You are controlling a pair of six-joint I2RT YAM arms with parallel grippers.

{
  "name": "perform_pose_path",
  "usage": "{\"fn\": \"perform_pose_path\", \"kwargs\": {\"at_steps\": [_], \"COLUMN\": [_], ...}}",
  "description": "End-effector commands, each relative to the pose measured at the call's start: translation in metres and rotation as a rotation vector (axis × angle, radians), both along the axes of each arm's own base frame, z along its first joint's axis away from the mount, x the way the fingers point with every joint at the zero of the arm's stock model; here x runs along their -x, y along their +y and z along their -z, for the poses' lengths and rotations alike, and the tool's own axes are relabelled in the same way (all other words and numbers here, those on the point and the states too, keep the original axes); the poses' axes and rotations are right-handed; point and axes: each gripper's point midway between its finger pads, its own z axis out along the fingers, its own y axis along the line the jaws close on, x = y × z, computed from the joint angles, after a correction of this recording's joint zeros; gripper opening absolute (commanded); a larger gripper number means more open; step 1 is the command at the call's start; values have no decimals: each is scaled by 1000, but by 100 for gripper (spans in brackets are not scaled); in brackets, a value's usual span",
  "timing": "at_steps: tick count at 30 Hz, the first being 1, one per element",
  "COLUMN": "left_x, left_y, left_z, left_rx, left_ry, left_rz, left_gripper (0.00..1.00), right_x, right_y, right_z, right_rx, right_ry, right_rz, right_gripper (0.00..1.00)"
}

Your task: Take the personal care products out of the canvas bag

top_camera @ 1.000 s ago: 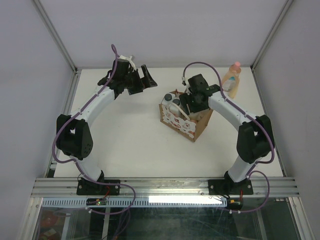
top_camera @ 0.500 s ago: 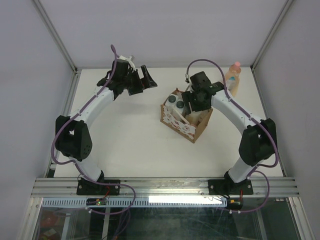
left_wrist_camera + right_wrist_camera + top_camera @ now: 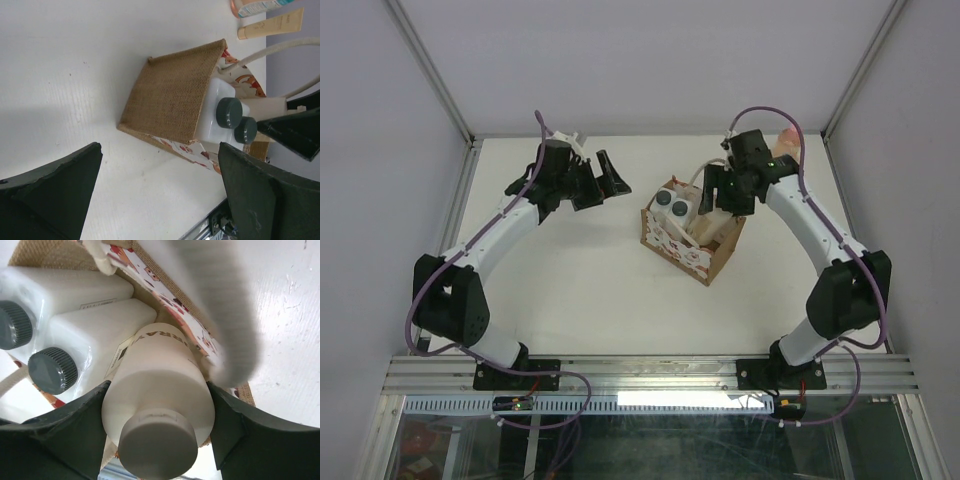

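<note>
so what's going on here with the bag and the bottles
The robot is emptying the canvas bag. The right gripper is clamped on the cream bottle just below its round lid, with the bottle's lower end still inside the bag. The two white bottles with dark caps are still inside. The peach-orange bottle is already out on the table beyond the bag. The left gripper hangs open to the bag's left, holding nothing.
</note>
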Motion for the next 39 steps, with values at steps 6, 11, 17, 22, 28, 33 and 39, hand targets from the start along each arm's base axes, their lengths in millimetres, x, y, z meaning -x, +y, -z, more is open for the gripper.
{"fn": "perform_pose_path", "kwargs": {"at_steps": [6, 11, 17, 22, 28, 33, 39], "left_x": [10, 18, 13, 7, 0, -6, -11], "left_y": [-3, 4, 1, -3, -7, -8, -3], "left_z": [-29, -40, -49, -38, -37, -38, -34], "left_rx": [63, 56, 55, 47, 37, 11, -57], "left_ry": [-99, -137, -158, -133, -131, -131, -118], "left_rz": [-3, -23, -6, 7, 26, 38, 49], "left_gripper": [99, 99, 99, 99, 99, 99, 99], "right_x": [-14, -11, -9, -12, -19, -32, -53], "right_y": [3, -3, -18, -48, -88, -128, -158], "right_z": [-125, -152, -179, -201, -204, -178, -130], "right_rx": [-435, -579, -686, -750, -758, -651, -521], "right_ry": [-218, -209, -235, -288, -327, -331, -281], "right_rz": [84, 109, 136, 198, 292, 416, 500], "right_gripper": [3, 1, 1, 0, 0, 0, 0]}}
